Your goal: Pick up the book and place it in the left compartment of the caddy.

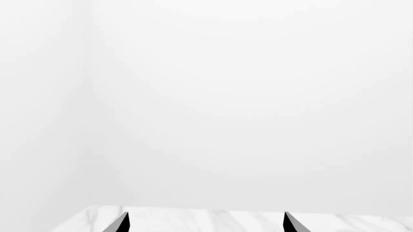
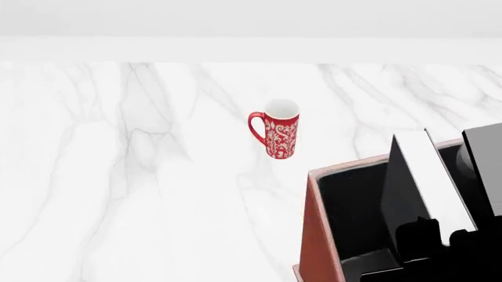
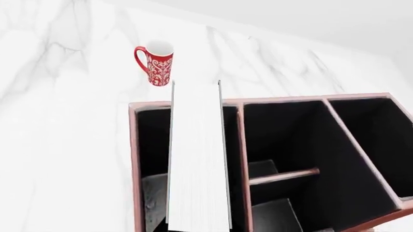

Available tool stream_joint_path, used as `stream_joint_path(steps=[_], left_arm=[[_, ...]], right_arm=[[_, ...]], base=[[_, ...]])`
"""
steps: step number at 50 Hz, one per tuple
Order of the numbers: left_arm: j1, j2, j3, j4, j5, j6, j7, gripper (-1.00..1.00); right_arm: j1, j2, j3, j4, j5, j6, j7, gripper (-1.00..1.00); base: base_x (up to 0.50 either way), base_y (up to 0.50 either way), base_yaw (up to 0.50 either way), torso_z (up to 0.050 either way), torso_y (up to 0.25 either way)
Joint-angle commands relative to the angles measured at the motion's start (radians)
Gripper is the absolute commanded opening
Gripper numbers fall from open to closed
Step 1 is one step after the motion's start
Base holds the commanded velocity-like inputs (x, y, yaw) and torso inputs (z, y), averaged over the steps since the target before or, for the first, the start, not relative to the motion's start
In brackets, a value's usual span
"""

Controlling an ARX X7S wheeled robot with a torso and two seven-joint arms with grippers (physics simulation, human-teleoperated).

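Right tool (image 2: 439, 235) apparently grips the black hardcover book (image 3: 197, 164), upright above the reddish-brown caddy's (image 3: 134, 159) left compartment (image 3: 152, 145). Left tool (image 1: 203, 223) open, empty.

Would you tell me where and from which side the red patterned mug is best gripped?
I would take the red patterned ceramic mug across its rim from above, jaws set crosswise to its loop handle, which juts toward the robot's left; it stands upright and open-topped, apart from the reddish-brown caddy.

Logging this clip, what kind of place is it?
Probably a simulated desk or counter: a white marble-patterned tabletop, a red patterned mug and a reddish-brown compartmented caddy with a white-paged black book over it.
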Motion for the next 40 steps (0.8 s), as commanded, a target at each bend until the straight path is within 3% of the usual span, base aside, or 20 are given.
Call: stream_joint_path(steps=[1, 40], left_arm=[[-0.007, -0.002, 0.007, 0.001, 0.0, 0.0, -0.001, 1.0], [-0.031, -0.009, 0.037, 0.002, 0.007, 0.007, -0.008, 1.0]], right_arm=[[0.007, -0.017, 0.006, 0.019, -0.112, -0.035, -0.035, -1.0], [-0.166, -0.118, -0.07, 0.159, -0.266, -0.125, -0.131, -1.0]], base=[[0.0, 0.0, 0.0, 0.0, 0.0], [0.0, 0.0, 0.0, 0.001, 0.001]])
